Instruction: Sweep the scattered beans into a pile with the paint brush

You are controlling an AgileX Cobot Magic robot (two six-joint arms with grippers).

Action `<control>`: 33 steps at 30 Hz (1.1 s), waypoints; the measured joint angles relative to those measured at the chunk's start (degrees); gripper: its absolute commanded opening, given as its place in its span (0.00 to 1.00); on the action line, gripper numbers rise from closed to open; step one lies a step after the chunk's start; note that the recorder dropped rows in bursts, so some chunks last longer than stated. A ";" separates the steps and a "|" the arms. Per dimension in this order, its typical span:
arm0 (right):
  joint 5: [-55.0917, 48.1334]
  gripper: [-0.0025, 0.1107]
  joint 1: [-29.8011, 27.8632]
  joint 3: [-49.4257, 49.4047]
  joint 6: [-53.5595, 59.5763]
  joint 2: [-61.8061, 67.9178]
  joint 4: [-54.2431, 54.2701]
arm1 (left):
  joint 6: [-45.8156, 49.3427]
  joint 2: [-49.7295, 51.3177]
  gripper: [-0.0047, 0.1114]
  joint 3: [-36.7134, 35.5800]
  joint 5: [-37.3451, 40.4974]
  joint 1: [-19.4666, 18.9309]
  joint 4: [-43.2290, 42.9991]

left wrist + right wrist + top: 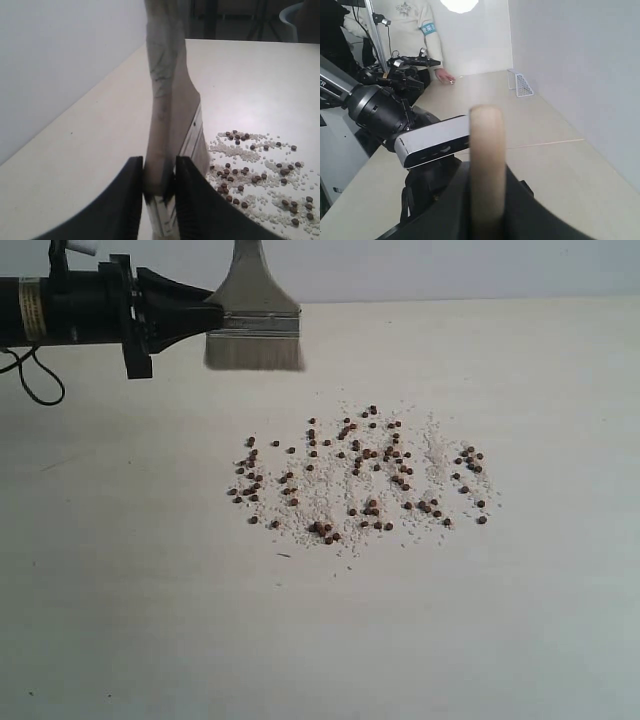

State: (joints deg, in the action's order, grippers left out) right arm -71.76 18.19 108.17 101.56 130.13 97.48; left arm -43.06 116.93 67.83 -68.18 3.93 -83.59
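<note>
The paint brush (254, 325) hangs upright above the table's far side, its pale bristles (255, 352) off the surface and behind the beans (360, 475). My left gripper (212, 320) reaches in from the left and is shut on the brush at the silver ferrule; the left wrist view shows its jaws (159, 175) pressed on the brush (167, 100). My right gripper (487, 172), above the exterior view's frame, is shut on the cream handle (486, 145). The beans (255, 177) lie spread in a wide patch; no pile is in view.
Fine white grains (435, 450) are mixed among the beans. A black cable (30, 375) hangs below the left arm. Beyond the table, the right wrist view shows the left arm's camera (432, 140), a person in white (415, 30) and a small white net (520, 82).
</note>
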 measured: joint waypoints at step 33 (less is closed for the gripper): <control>1.90 0.02 -1.78 0.00 -0.91 0.00 0.72 | -2.11 -0.71 0.39 0.00 -1.25 -2.03 -4.73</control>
State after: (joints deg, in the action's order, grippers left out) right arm -69.86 16.41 108.17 100.65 130.13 98.21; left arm -45.17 116.22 67.83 -69.43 1.90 -88.32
